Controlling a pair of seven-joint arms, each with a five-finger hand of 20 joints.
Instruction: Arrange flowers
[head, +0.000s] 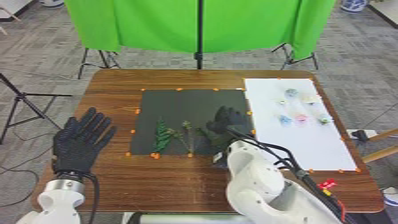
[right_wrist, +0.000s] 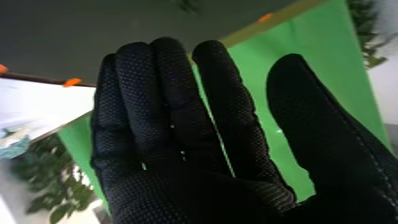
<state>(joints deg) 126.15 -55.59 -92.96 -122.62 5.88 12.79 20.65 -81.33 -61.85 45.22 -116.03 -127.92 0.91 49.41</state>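
In the head view my right hand (head: 227, 120) is over the right part of the dark mat (head: 169, 110), beside the green stems. A leafy stem (head: 163, 135) lies on the mat's left part, with a thinner stem (head: 187, 131) between it and my right hand. My left hand (head: 80, 142) is held palm down over the table's left, fingers straight. On the white sheet (head: 293, 145) are several small flower heads, among them a pink one (head: 301, 118) and a blue one (head: 285, 119). In the right wrist view my right hand (right_wrist: 195, 175) has straight fingers and holds nothing.
Orange markers line the edges of mat and sheet. A red item (head: 328, 183) shows at my right arm's cables, over the brown table (head: 160, 185) near its right front. Beyond the far edge hangs a green cloth (head: 160, 25) on a stand.
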